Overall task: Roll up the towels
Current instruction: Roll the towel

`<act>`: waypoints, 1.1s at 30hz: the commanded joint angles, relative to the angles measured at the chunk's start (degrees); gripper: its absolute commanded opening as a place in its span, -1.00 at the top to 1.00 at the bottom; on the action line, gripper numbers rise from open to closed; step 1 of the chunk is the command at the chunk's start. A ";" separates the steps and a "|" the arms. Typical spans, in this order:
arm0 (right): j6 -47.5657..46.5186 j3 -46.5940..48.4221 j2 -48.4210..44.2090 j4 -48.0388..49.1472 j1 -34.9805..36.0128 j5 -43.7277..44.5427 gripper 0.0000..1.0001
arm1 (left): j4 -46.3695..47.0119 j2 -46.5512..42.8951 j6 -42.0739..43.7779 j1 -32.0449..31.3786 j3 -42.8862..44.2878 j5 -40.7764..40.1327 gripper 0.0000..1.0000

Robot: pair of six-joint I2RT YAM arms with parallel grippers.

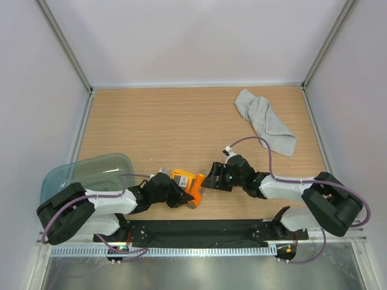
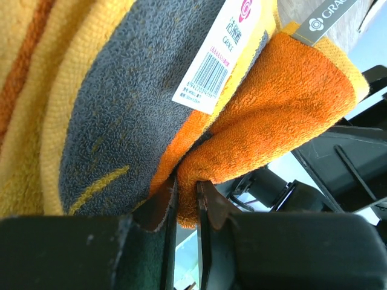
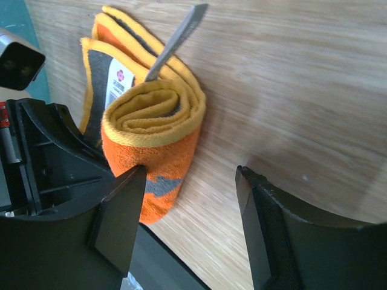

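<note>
The small orange towel [image 1: 188,183] lies partly rolled at the table's near edge, between both grippers. It has yellow trim, grey patches and a white barcode tag [image 2: 219,60]. My left gripper [image 1: 179,196] is shut on the towel's orange edge [image 2: 266,115]; its fingertips [image 2: 205,193] pinch the cloth. My right gripper [image 1: 213,176] is open just right of the roll [image 3: 154,130], its left finger [image 3: 124,208] near the roll's end, touching nothing. The grey towel [image 1: 265,119] lies crumpled at the far right.
A translucent teal tub [image 1: 84,175] stands at the near left, beside the left arm. A black rail [image 1: 205,232] runs along the table's front edge. White walls enclose the table on three sides.
</note>
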 commanded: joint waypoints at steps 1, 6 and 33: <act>-0.49 1.71 2.86 7.17 1.58 0.01 -0.37 | -5.80 1.68 0.38 0.54 0.21 -0.75 1.00; -1.28 2.15 5.68 10.69 3.43 0.36 -0.36 | -4.30 4.76 1.17 0.72 0.56 1.10 1.00; -1.82 9.01 13.60 0.69 3.52 13.79 0.65 | -26.08 3.17 16.45 -1.29 10.22 -2.50 1.00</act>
